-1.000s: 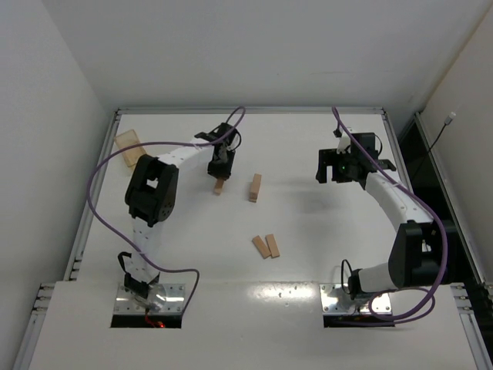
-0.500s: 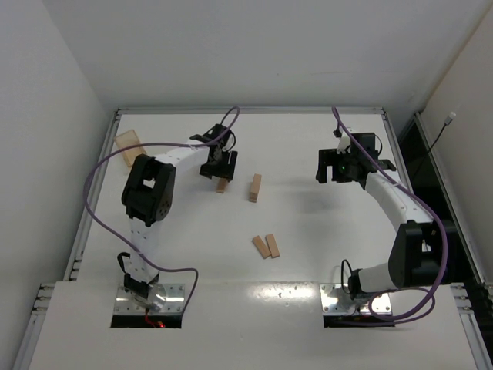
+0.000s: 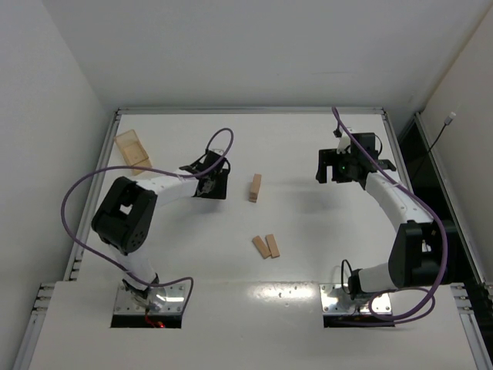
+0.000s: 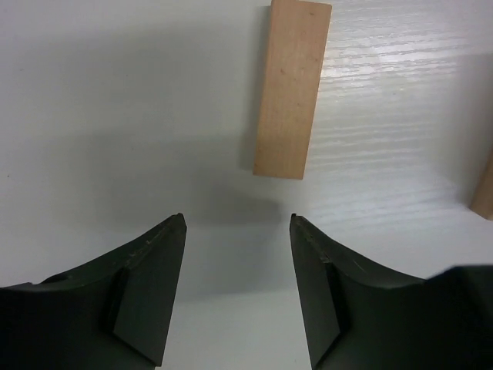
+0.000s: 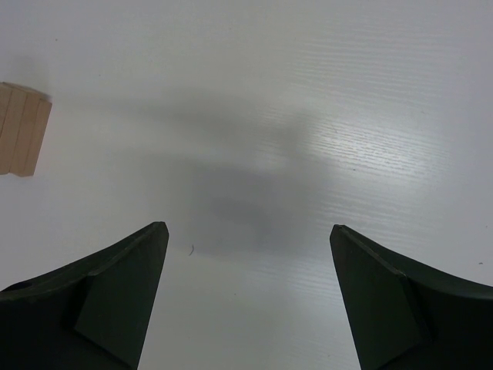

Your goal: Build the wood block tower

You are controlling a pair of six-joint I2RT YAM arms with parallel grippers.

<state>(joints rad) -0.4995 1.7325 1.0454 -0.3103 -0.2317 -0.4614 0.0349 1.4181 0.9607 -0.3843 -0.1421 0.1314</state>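
Note:
One wood block (image 4: 293,89) lies flat on the white table just ahead of my left gripper (image 4: 237,220), which is open with nothing between its fingers. From above, the left gripper (image 3: 216,185) covers that block. To its right stands the tower (image 3: 255,187), a small narrow tan stack; its edge shows in the left wrist view (image 4: 484,189) and the right wrist view (image 5: 23,129). Two more wood blocks (image 3: 266,246) lie side by side nearer the bases. My right gripper (image 3: 327,168) hovers right of the tower, open and empty (image 5: 248,227).
A translucent amber box (image 3: 132,149) sits at the far left near the table's raised rim (image 3: 246,110). Purple cables loop over both arms. White walls close in the table on the left, back and right.
The left gripper opened and let go of the block, then pulled back. The left elbow swung low and left. The right arm has not moved.

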